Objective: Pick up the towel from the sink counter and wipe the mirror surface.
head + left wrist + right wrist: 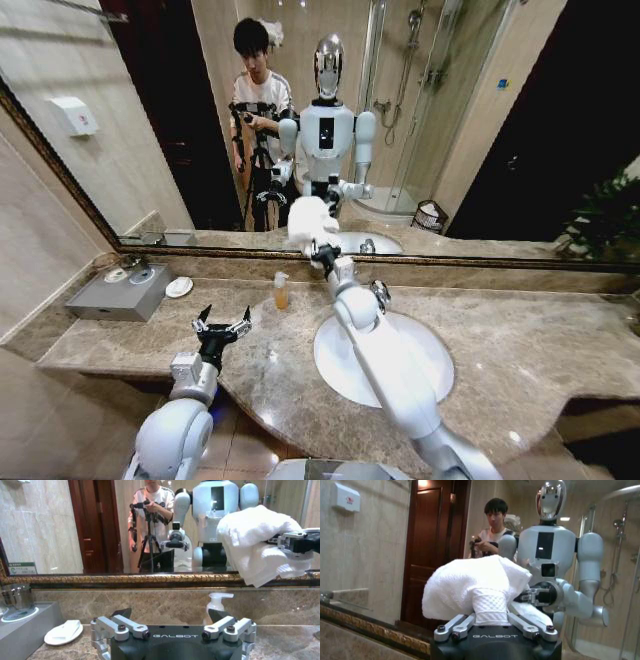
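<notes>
Head view places the right tool (pixel 318 243) far out over the basin, raised to the lower edge of the mirror (pixel 150 120), with the towel (pixel 308 218) bunched in front of it against or just short of the glass; contact itself I cannot confirm. From the right wrist view the tool's fingers (pixel 457 624) are clenched on a folded tail of the towel (pixel 475 588), the rest of the cloth billowing ahead toward the reflection. The left tool (pixel 222 328) hovers low over the near left part of the surface (pixel 520 340), fingers spread wide and holding nothing, as the left wrist view also shows (pixel 172 630). Pick-up looks finished and the wiping step is in hand, probably at its start or along the lowest strip of glass. The next move, as I judge it, calls for pressing the cloth flat to the mirror and sweeping sideways or upward while keeping the grip firm, and clearing the tap (pixel 380 294) and soap bottle (pixel 281 291) below.
</notes>
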Robot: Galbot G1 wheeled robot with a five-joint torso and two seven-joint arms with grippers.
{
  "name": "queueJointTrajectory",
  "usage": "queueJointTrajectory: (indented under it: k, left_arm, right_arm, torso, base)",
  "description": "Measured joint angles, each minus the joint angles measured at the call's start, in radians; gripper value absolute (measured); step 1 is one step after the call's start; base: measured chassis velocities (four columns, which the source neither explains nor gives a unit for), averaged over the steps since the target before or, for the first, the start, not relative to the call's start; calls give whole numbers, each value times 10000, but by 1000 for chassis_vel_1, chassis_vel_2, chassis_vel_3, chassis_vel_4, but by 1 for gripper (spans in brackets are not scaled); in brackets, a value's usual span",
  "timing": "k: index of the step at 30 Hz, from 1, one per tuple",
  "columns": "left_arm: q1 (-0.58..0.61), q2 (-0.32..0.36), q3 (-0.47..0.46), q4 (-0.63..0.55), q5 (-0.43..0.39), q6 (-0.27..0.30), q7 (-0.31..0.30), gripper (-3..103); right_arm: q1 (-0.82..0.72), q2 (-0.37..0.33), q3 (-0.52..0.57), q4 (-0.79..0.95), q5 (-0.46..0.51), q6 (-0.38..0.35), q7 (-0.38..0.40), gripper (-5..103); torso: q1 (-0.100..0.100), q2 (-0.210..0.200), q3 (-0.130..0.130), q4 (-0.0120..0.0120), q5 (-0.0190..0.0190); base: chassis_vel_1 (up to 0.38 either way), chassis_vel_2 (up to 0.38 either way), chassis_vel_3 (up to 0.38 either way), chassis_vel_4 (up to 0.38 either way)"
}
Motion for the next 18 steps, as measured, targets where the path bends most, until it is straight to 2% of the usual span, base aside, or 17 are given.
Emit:
queueJointTrajectory:
  k: [9, 18]
  left_arm:
    - [1, 0, -1, 0, 0, 0, 0, 100]
    - [1, 0, -1, 0, 0, 0, 0, 100]
  right_arm:
    - [1119, 131, 245, 756, 299, -116, 237, 12]
    - [2, -29, 128, -14, 71, -20, 75, 12]
  torso:
    - [0, 0, -1, 3, -1]
    - [1, 0, 0, 4, 1]
  base:
    - [0, 0, 0, 0]
    - [0, 0, 0, 0]
